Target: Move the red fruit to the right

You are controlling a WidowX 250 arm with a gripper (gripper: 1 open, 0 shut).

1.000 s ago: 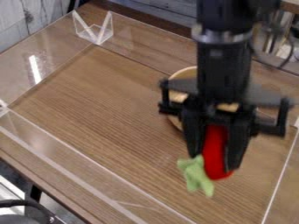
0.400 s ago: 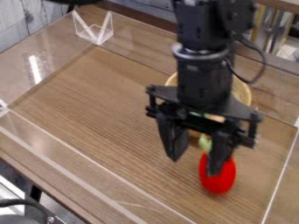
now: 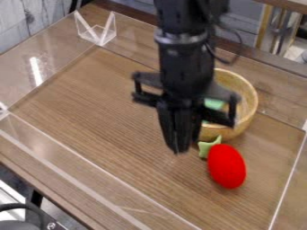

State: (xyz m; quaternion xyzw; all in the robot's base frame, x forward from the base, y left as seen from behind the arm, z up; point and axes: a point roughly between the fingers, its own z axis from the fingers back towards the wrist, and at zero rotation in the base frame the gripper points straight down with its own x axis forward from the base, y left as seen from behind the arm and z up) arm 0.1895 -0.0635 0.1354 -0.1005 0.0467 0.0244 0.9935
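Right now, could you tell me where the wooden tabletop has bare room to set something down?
The wide left stretch of the wooden tabletop, between the clear wall and the black claw, is bare. The right is crowded: the round wooden bowl, small red fruit and claw cluster together.

Wooden bowl (image 3: 243, 93) on wood-grain table (image 3: 84, 99); clear stand (image 3: 95, 30) far corner.

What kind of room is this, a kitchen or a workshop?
Most likely a robot test lab: a wooden tabletop fenced by clear plastic walls, and a black robot arm above a toy red fruit and wooden bowl.
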